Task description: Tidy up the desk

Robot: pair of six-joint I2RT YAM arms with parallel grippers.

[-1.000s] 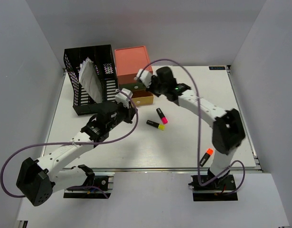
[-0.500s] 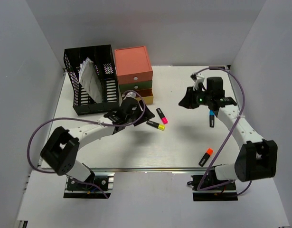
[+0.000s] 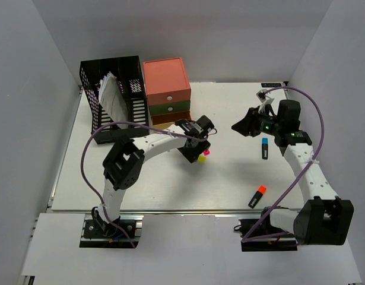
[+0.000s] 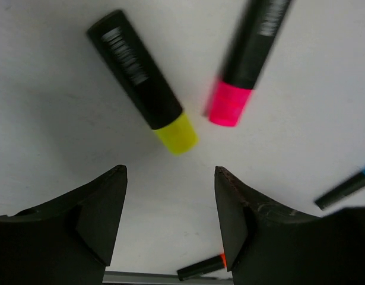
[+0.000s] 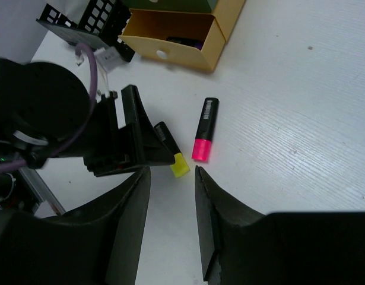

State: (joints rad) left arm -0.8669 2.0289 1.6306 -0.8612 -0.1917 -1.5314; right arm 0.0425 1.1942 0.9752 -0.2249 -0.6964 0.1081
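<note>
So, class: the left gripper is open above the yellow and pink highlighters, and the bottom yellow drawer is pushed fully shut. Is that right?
Not quite. The yellow drawer is pulled open, not shut; the right wrist view shows its inside. The rest holds: the left gripper is open above the yellow highlighter and the pink highlighter.

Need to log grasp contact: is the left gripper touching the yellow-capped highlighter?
Apart. The left wrist view shows bare white desk between the yellow-capped highlighter and both open fingers of the left gripper.
</note>
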